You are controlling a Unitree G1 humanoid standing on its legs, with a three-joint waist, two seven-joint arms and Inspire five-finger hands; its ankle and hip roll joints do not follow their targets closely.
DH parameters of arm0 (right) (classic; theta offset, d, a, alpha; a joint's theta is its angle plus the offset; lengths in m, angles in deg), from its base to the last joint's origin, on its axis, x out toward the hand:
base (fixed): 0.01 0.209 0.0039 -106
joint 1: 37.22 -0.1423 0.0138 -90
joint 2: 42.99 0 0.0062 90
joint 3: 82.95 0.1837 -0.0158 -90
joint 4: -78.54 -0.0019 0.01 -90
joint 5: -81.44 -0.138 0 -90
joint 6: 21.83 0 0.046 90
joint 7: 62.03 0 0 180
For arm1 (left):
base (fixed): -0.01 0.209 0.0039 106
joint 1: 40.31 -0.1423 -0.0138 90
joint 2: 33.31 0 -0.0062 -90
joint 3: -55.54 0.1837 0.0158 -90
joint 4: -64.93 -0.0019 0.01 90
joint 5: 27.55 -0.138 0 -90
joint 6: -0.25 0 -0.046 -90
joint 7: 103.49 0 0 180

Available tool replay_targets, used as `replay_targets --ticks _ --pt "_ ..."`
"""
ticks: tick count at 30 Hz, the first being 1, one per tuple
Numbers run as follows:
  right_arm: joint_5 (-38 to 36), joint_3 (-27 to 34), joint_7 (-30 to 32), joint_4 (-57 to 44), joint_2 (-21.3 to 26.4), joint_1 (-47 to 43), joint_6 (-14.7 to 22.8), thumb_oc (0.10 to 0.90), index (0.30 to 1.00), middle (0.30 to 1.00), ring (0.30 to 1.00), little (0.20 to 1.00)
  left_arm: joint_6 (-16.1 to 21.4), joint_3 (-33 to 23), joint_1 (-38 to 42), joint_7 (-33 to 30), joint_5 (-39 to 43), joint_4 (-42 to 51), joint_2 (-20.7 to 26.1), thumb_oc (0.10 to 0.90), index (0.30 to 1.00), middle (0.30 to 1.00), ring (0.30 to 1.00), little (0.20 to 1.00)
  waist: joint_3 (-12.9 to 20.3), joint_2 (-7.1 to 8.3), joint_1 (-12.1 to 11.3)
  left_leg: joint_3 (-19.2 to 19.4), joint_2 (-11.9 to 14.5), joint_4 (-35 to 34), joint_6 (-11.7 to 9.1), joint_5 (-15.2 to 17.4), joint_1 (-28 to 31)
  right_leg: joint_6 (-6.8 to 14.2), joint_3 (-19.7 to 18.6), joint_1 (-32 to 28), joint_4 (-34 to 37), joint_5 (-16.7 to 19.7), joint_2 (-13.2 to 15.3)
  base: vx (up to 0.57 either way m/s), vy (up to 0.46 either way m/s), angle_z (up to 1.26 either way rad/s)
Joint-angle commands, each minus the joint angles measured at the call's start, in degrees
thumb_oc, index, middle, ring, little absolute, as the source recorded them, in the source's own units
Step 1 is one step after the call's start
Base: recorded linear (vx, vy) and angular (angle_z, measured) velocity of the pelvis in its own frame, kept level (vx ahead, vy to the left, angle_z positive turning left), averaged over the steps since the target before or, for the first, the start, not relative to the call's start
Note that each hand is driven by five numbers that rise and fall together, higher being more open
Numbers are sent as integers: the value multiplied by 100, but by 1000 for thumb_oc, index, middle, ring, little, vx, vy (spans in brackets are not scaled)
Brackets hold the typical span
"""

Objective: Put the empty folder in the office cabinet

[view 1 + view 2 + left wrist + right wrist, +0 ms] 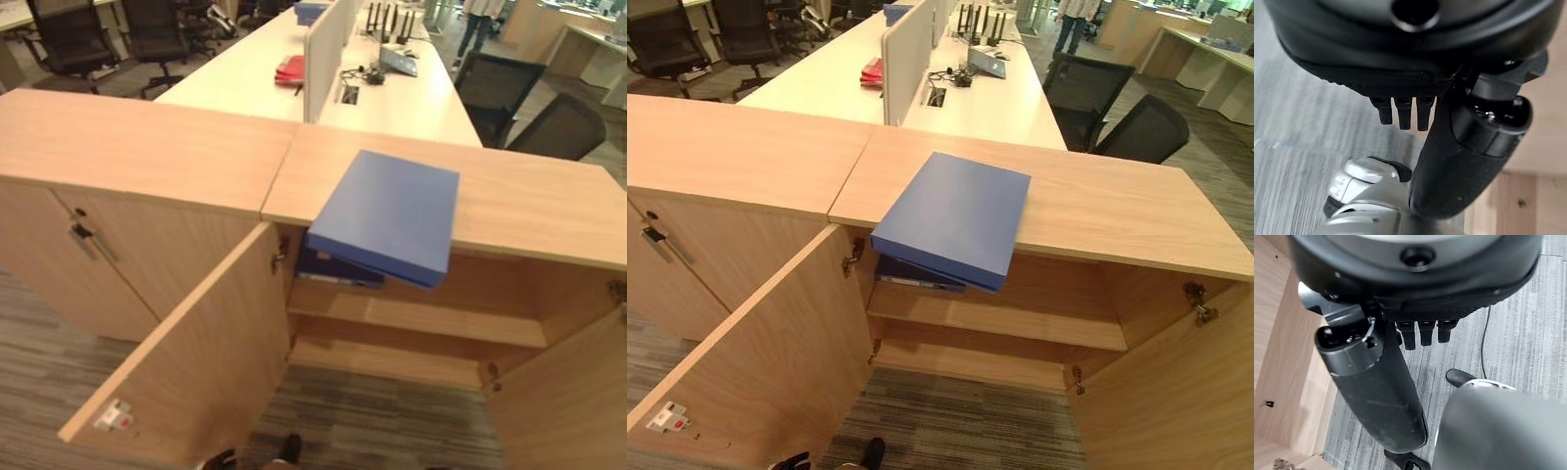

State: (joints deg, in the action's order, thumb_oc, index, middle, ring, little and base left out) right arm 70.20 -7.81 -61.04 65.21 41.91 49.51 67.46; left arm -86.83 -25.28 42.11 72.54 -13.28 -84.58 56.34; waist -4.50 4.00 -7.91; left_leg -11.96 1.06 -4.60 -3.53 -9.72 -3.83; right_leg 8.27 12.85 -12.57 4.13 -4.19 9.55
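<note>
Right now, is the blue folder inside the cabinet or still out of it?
Out. The blue folder lies on the cabinet top, its front edge overhanging the open compartment.

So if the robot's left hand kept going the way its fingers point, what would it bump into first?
Probably the grey carpet floor. The left hand hangs with its fingers pointing down, holding nothing, though depth is hard to judge.

Your left hand (1449, 147) hangs with fingers (1403, 111) straight and thumb out, gripping nothing; your right hand (1381, 391) hangs likewise, fingers (1425, 333) relaxed.
</note>
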Motion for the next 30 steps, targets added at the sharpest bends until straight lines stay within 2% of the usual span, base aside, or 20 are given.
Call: replay_targets --ticks 1,6,8,10,12,14,15,16,18,20,21,25,26,28,29,30 --pt "197 -21 -6 -20 311 -356 45 800 900 900 900 900 247 4 341 216 -143 -61 134 800 900 900 900 900 -57 -58 -122 -104 -54 -40 161 977 590 -36 113 755 -234 529 103 28 -49 -10" --pt "237 -51 -15 -18 354 -362 50 800 900 900 900 900 204 -20 314 230 -40 -1 138 800 900 900 900 900 -123 -97 -143 -138 91 -40 86 921 566 -112 153 746 -249 447 -17 1 -121 -7" --pt "294 -103 -21 8 379 -353 46 800 900 900 900 900 174 -22 246 256 86 193 134 800 900 900 900 900 -196 -127 -195 -233 256 -14 -18 830 472 -204 232 771 -274 356 -169 -40 -187 7" --pt "301 -111 -7 -5 418 -359 59 800 900 900 900 900 161 -26 231 277 181 293 122 800 900 900 900 900 -303 -126 -236 -281 305 198 -58 812 329 -257 285 769 -299 309 -216 -109 -163 27" --pt "297 -83 24 -57 518 -368 65 800 900 900 900 900 127 48 279 295 261 535 159 800 900 900 900 900 -521 -62 -212 -68 123 1066 -108 932 -269 -305 478 878 -437 271 -113 -244 -134 37" --pt "257 -31 60 -121 611 -365 54 800 900 900 900 900 98 57 219 405 312 989 205 800 900 900 900 900 -674 -13 -231 454 -97 1824 -26 1283 -499 -367 629 957 -539 267 -10 -199 -99 55" --pt "257 -29 59 -122 610 -366 54 800 900 900 900 900 95 57 219 404 312 992 206 800 900 900 900 900 -658 -5 -221 448 -110 1825 -19 1267 -527 -362 638 978 -538 276 1 -139 -69 51" --pt "200 58 34 -168 660 -337 32 800 900 900 900 900 28 44 102 531 323 1254 191 800 900 900 900 900 -675 -2 -197 854 -359 2328 192 1631 -582 -410 659 1065 -598 319 -4 -86 -44 23" --pt "220 101 -6 -180 676 -293 9 800 900 900 900 900 -17 31 27 629 337 1321 166 800 900 900 900 900 -610 -18 -155 1143 -542 2403 394 1835 -458 -429 661 1089 -582 347 -41 -40 -19 3" --pt "250 124 2 -164 694 -263 -6 800 900 900 900 900 -16 8 -46 639 380 1402 159 800 900 900 900 900 -561 -103 -136 1223 -710 2208 509 1859 -253 -436 653 1127 -564 380 -123 -6 47 15" --pt "267 147 -1 -142 678 -240 -14 800 900 900 900 900 -52 46 -103 690 353 1527 168 800 900 900 900 900 -500 -170 -96 1209 -660 1627 585 1791 71 -402 696 1151 -493 449 -242 -30 52 38" --pt "316 179 19 -106 612 -130 -17 800 900 900 900 900 -79 71 -240 738 266 1778 272 800 900 900 900 900 -293 -101 -71 882 -675 754 605 1523 369 -292 785 1125 -155 613 -345 -20 19 8" --pt "372 222 -8 -91 630 -91 -35 800 900 900 900 900 -93 70 -262 757 260 1766 280 800 900 900 900 900 -262 -142 -73 762 -695 525 601 1443 453 -226 820 1129 -229 592 -293 -33 73 6" --pt "372 293 0 -126 671 -161 -59 800 900 900 900 900 -115 95 -265 770 255 1857 294 800 900 900 900 900 -335 -328 -42 698 -665 445 632 1362 482 -142 768 1341 -787 594 -22 -81 92 4" --pt "372 294 -1 -126 675 -163 -61 800 900 900 900 900 -118 95 -264 770 255 1860 292 800 900 900 900 900 -338 -329 -45 701 -670 442 636 1360 482 -138 760 1361 -827 575 -11 -132 33 0" --pt "320 366 4 -206 676 -213 -67 800 900 900 900 900 -122 129 -251 782 241 1952 365 800 900 900 900 900 -457 -487 6 597 -571 406 662 1319 504 -70 554 1639 -1357 742 328 -122 -32 -1"
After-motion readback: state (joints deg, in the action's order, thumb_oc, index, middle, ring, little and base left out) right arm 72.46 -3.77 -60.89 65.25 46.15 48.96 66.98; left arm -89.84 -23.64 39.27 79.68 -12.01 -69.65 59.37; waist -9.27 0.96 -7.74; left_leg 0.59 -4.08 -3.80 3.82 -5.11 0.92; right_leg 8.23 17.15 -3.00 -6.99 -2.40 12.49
